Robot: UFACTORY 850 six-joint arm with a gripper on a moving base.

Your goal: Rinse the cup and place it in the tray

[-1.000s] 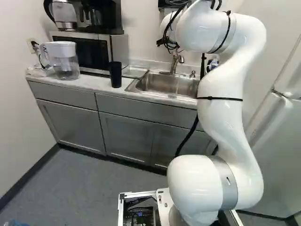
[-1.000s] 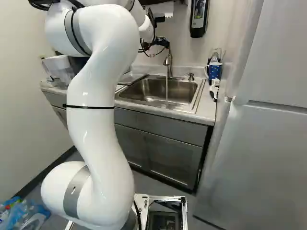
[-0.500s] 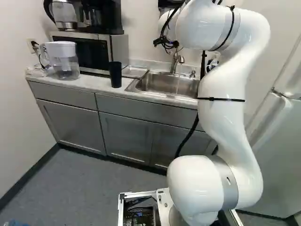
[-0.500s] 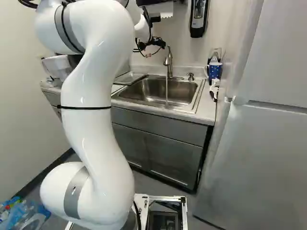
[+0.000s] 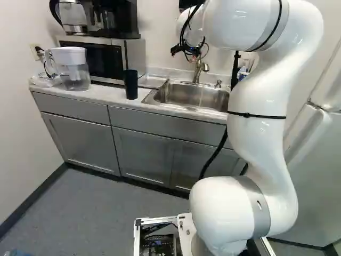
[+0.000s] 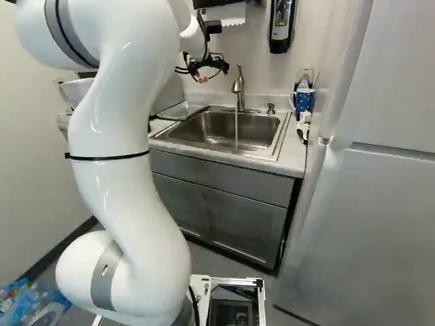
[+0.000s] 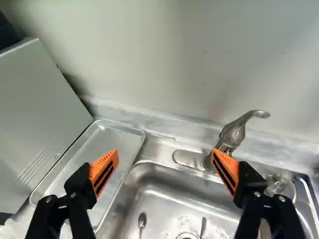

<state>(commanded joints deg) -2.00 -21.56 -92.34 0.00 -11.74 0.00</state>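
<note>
You've got the black cup (image 5: 131, 84) upright on the ctr (image 5: 109, 95), near L of the sink (image 6: 216, 125), your gripper (image 6: 202, 70) w/ fingers spread wide above the sink area, metal tray (image 7: 117, 142) far L, & faucet (image 6: 238, 88) running at far edge.

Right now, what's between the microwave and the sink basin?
The metal tray lies between the microwave and the sink basin; the wrist view shows it.
</note>
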